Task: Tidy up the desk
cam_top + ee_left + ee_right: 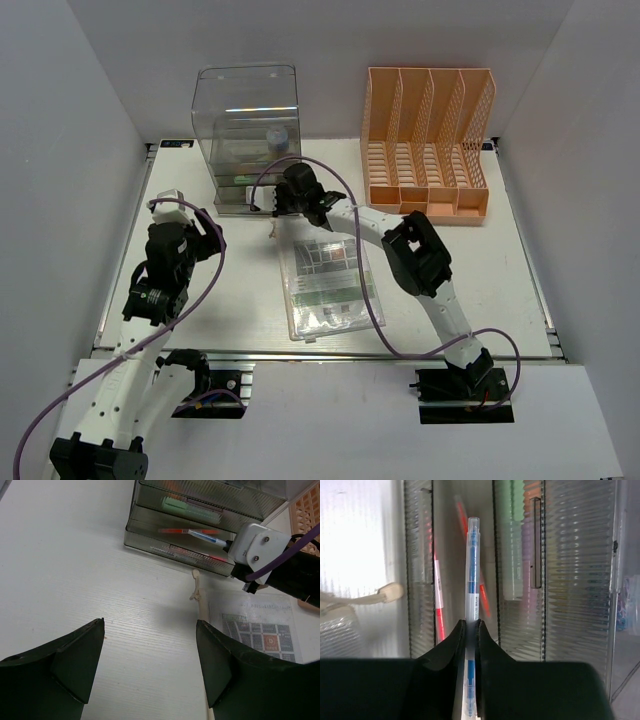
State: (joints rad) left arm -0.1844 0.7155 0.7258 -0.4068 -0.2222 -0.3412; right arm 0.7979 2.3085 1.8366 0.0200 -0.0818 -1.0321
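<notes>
The white desk [480, 290] carries a clear drawer box [245, 110] at the back left. My right gripper [471, 625] is shut on a blue pen [472, 570], which points into the box's pulled-out drawer [165, 535]. A red pen [438, 595] lies in that drawer. In the top view the right gripper [280, 203] sits at the box's front. My left gripper [150, 622] hangs open over bare desk at the left [205, 225], with nothing between its fingers. A cream zip pull lies on the desk in front of the box.
An orange file rack [425, 140] stands at the back right. A clear plastic sleeve [325, 280] with a printed sheet lies mid-desk, under the right arm. Grey walls close in on the left, right and back.
</notes>
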